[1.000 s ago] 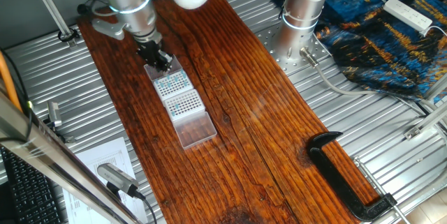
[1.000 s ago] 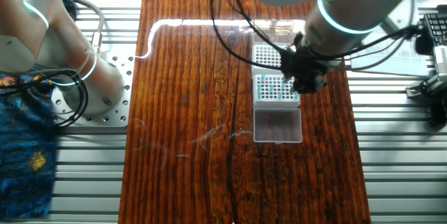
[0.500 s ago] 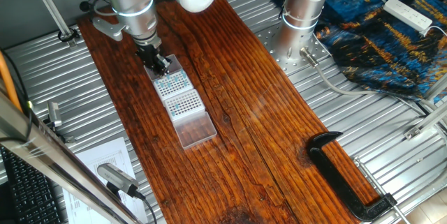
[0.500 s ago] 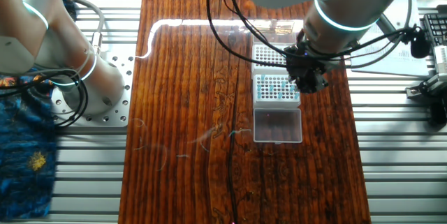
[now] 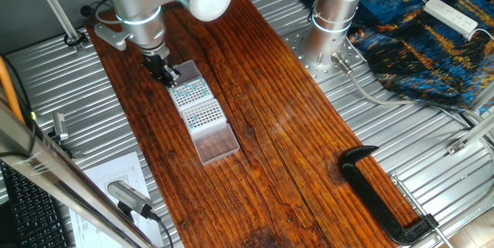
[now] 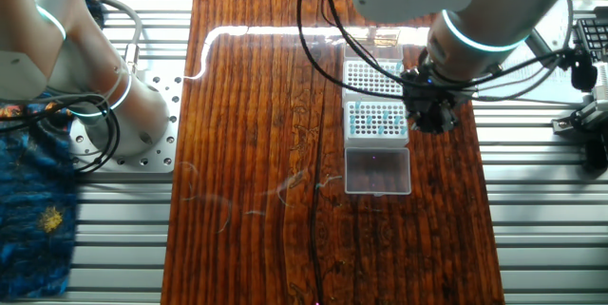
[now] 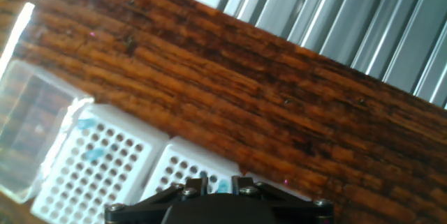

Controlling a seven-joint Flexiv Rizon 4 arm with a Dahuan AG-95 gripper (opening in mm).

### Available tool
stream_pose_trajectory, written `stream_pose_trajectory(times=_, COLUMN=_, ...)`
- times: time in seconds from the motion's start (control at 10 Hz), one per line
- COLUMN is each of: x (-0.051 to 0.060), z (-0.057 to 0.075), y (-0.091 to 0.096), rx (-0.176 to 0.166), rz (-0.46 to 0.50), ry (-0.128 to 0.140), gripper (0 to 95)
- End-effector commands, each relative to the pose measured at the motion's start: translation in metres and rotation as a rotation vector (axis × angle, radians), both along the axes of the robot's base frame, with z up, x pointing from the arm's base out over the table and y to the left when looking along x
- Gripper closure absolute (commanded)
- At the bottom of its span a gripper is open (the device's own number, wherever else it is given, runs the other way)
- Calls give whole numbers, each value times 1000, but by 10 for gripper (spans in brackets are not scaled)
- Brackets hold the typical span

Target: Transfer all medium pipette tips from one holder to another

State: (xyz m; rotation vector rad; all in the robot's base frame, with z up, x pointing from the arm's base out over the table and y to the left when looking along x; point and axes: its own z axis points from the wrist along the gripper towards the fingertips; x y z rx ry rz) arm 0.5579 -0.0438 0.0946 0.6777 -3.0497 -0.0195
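Two white holders lie end to end on the wooden table: one farther from the clear box, the other next to it. In the hand view, medium pipette tips show as small teal dots in the holder beside the box. My gripper hangs low at the side of the holders. Its fingers stand close together with one teal tip between them, over the edge of the farther holder.
A clear plastic box lies in line with the holders. A black clamp sits on the table's other end. Ribbed metal borders the wood, and papers lie beside it.
The gripper has slid sideways from above the holders toward the table's long edge, ending beside them. The holders and box have not moved.
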Motion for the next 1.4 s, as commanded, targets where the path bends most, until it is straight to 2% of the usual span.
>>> stream_pose_trajectory(times=0.1, x=0, z=-4, y=-1, rx=0, rz=7, ry=-3, gripper=950)
stream_pose_trajectory(times=0.2, x=0, z=-4, y=-1, rx=1, rz=12, ry=-1, gripper=950)
stream_pose_trajectory(times=0.3, x=-1, z=-4, y=-1, rx=2, rz=13, ry=-1, gripper=760)
stream_pose_trajectory(times=1.1, x=-11, z=-9, y=-2, rx=2, rz=25, ry=-1, gripper=760)
stream_pose_trajectory(times=1.4, x=-13, z=-15, y=-2, rx=2, rz=27, ry=-4, gripper=760)
